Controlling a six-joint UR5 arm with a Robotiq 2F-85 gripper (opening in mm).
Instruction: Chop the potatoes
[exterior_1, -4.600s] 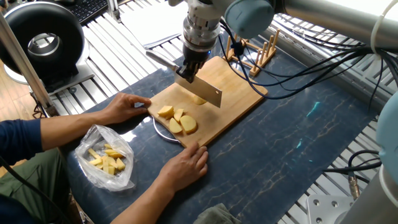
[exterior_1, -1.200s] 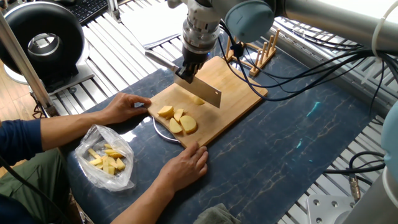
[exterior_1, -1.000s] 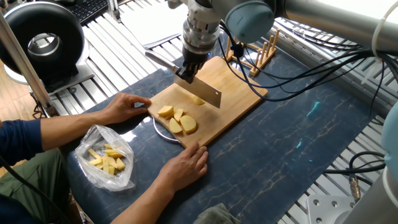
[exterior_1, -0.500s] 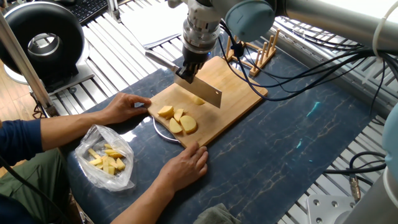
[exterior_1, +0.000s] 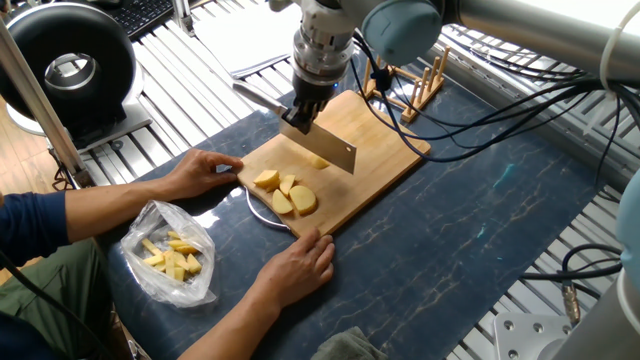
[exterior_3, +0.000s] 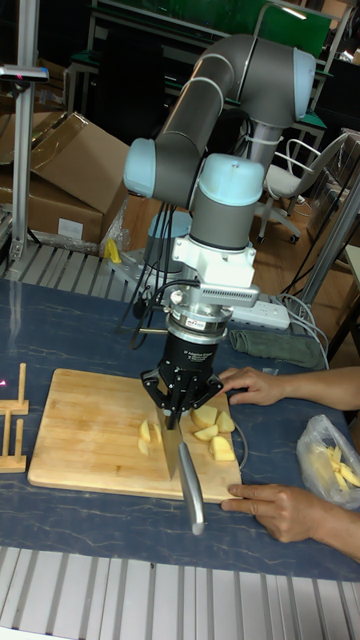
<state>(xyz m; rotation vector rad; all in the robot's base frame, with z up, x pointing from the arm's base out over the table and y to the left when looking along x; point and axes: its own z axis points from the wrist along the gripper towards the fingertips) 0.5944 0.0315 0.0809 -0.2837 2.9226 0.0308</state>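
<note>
Jaws clamped on the knife (exterior_1: 322, 143), blade over one potato piece (exterior_1: 320, 161) mid-board (exterior_1: 385, 150); next, press straight down through it.

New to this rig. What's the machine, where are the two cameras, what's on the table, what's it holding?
It's one robot arm. Its gripper is shut on a knife, blade over a wooden cutting board. The wide picture looks down on the table from one side; the tall one faces the arm from the opposite side. Potatoes lie on the board, one piece by the blade. A person's hands steady the board's edge. A plastic bag of yellow pieces lies near the person, and a wooden rack stands beyond the board.
</note>
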